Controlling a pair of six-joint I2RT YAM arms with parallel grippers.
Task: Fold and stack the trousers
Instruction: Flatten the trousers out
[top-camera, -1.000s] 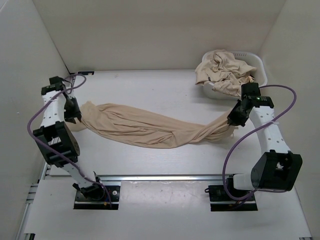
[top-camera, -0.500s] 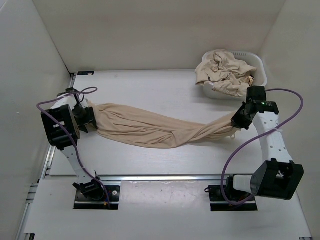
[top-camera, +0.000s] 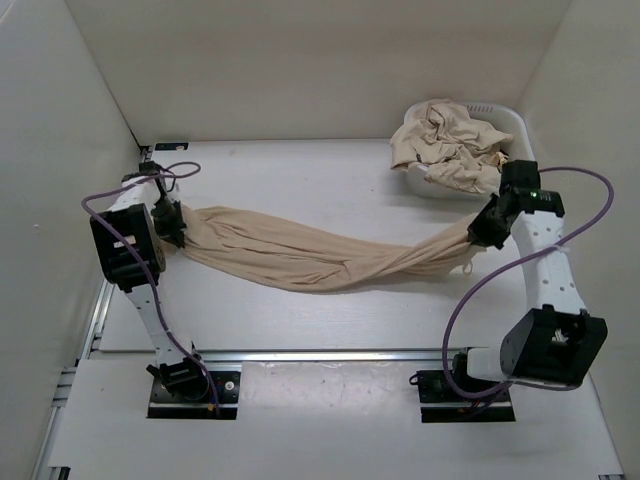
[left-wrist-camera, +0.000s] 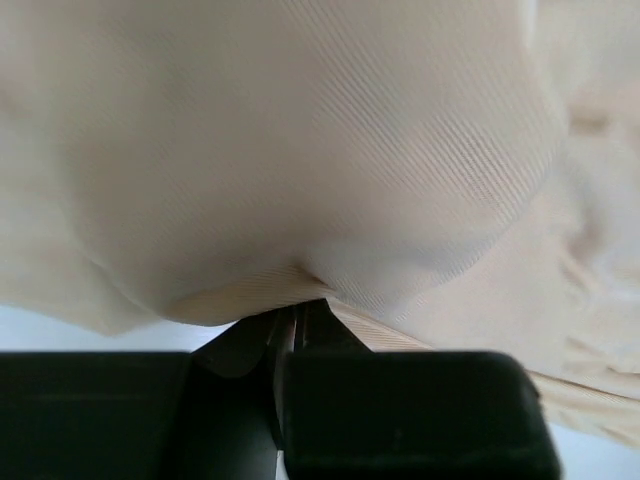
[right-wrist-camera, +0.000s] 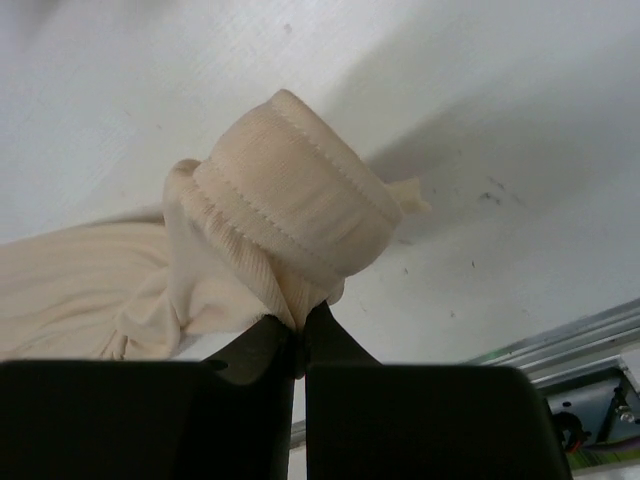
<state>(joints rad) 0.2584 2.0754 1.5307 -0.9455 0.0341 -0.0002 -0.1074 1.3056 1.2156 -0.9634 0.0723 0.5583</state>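
Trousers (top-camera: 310, 255): beige, thin soft fabric. Stretched lengthwise across the table (top-camera: 300, 330) from left to right, spread wider at the left, twisted into a rope toward the right. Stitched band at the right end raised off the surface.
Heap (top-camera: 445, 140): same beige fabric, crumpled in the basket (top-camera: 517, 125), far right corner.

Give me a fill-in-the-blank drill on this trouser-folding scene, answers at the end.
1. The trousers are stretched between the left pincer and the right pincer, and both pincers are ____ on the fabric.
2. The white basket stands in the far ____ corner of the table.
3. The basket holds a crumpled heap of cloth of the same ____ as the trousers.

Missing words: shut; right; colour.
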